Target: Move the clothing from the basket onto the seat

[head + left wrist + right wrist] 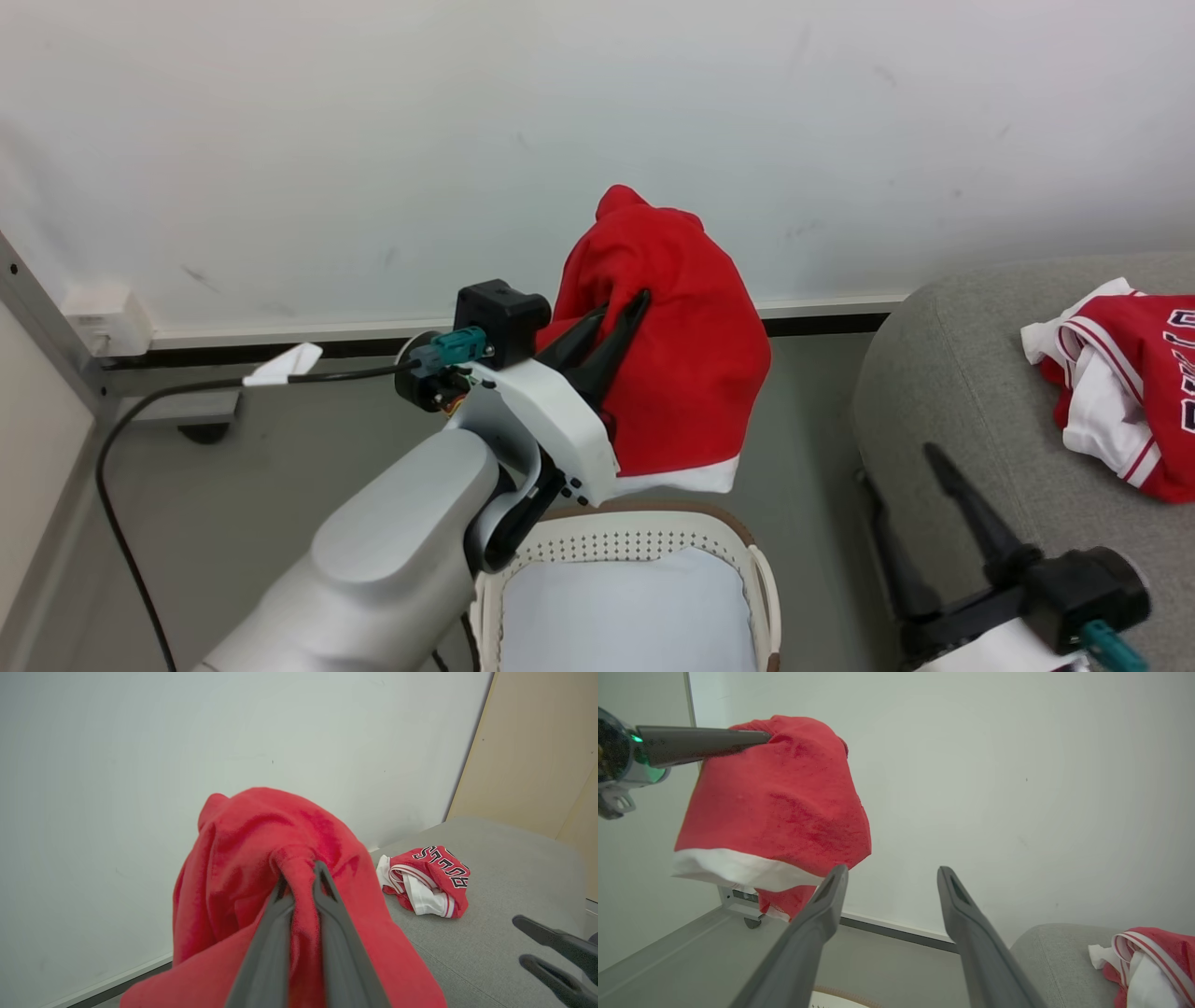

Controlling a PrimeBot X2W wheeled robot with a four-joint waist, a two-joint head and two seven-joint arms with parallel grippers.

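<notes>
Left tool [624, 306] pinches a red garment [672, 373] tight, high above the basket [616, 543]; right tool [898, 467] is wide open, holding nothing; best to swing the cloth right, over the seat [952, 373], near the other red top [1130, 373], then lower and let go.

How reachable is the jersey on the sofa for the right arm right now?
Probably reachable. The right tool is open and empty beside the sofa, with bare cushion between it and the jersey. The red garment held by the left tool hangs off to the side.
</notes>
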